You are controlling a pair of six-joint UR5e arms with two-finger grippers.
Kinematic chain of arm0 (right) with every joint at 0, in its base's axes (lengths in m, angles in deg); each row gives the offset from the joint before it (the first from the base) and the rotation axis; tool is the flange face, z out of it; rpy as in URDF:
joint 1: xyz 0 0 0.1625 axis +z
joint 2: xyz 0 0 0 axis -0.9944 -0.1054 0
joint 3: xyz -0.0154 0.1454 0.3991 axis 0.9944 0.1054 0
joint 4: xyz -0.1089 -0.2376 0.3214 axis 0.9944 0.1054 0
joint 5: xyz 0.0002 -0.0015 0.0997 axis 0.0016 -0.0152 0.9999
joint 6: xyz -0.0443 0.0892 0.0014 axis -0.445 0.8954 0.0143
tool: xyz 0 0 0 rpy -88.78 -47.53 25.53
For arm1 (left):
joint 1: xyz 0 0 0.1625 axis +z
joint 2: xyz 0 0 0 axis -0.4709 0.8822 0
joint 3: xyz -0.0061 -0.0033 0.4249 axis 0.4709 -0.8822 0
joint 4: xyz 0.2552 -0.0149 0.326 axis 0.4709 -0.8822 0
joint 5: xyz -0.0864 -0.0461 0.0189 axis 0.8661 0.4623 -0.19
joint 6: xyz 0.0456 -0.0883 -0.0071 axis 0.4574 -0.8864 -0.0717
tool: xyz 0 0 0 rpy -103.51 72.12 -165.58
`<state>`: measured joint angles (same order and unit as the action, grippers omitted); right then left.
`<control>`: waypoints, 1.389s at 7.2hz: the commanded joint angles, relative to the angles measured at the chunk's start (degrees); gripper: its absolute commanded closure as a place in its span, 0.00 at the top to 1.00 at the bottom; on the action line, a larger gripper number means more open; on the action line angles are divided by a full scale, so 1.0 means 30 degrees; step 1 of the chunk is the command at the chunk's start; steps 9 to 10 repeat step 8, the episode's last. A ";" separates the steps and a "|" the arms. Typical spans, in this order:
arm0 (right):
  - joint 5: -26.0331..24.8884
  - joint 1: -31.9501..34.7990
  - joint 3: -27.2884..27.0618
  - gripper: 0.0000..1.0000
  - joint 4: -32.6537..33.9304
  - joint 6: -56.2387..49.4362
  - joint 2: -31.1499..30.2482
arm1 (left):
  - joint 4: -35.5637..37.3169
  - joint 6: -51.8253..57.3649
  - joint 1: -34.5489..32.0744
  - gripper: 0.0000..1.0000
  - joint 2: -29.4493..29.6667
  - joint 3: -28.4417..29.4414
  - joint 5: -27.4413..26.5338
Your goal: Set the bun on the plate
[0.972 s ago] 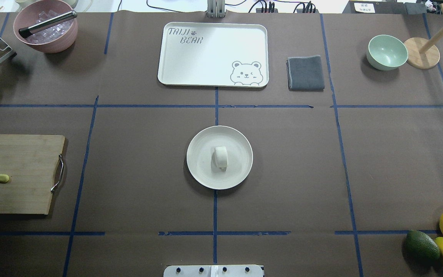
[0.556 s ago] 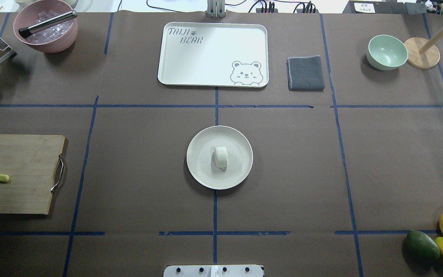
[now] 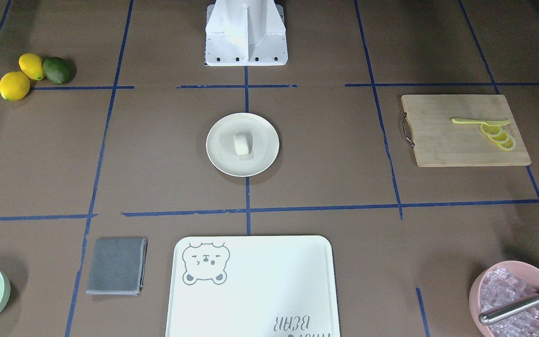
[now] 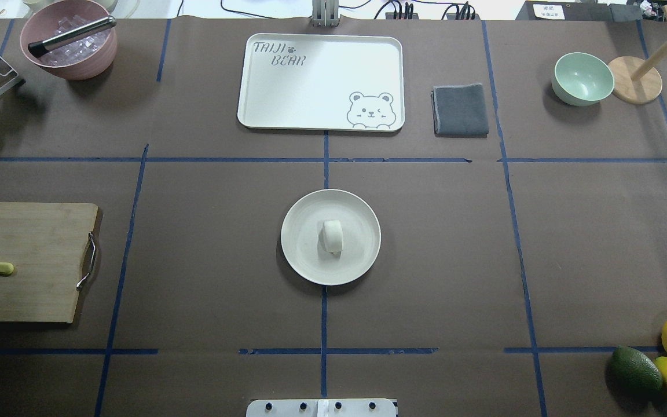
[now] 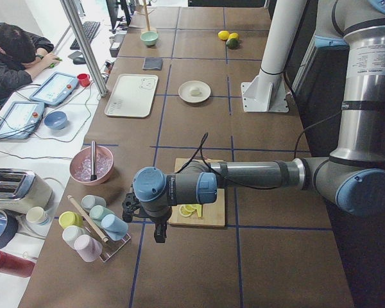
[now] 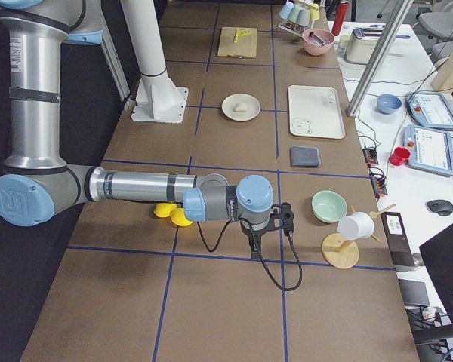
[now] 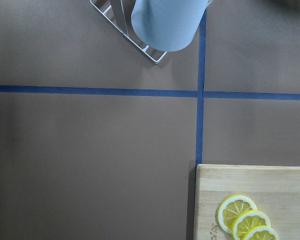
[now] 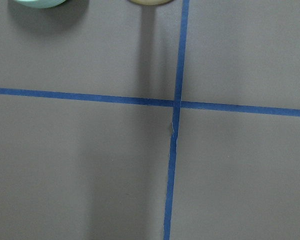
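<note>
The small white bun (image 4: 332,236) lies on its side in the middle of the round cream plate (image 4: 299,258), at the table's centre; the front-facing view shows the same bun (image 3: 242,144) and plate (image 3: 220,159). Neither gripper is near it. Only the left side view shows my left gripper (image 5: 159,232), which hangs over the table's left end beside the cutting board. My right gripper (image 6: 254,243) appears in the right side view, over the table's right end. I cannot tell whether either gripper is open or shut.
At the back stand a white bear tray (image 4: 264,110), a grey cloth (image 4: 460,110), a green bowl (image 4: 582,78) and a pink ice bowl (image 4: 67,40). A cutting board (image 4: 26,260) with lemon slices lies left. Lemons and an avocado (image 4: 634,369) sit front right.
</note>
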<state>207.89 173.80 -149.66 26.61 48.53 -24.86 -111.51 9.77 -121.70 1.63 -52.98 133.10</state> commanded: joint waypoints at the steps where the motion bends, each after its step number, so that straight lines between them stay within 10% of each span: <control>1: -0.0001 -0.0010 0.0000 1.00 0.0007 -0.0023 0.0000 | 0.0000 0.0000 0.0000 1.00 0.0004 -0.0003 -0.0029; 10: -0.0030 -0.0010 0.0000 1.00 0.0007 0.0006 0.0029 | -0.0322 -0.0029 0.0000 1.00 -0.0025 0.0085 -0.0029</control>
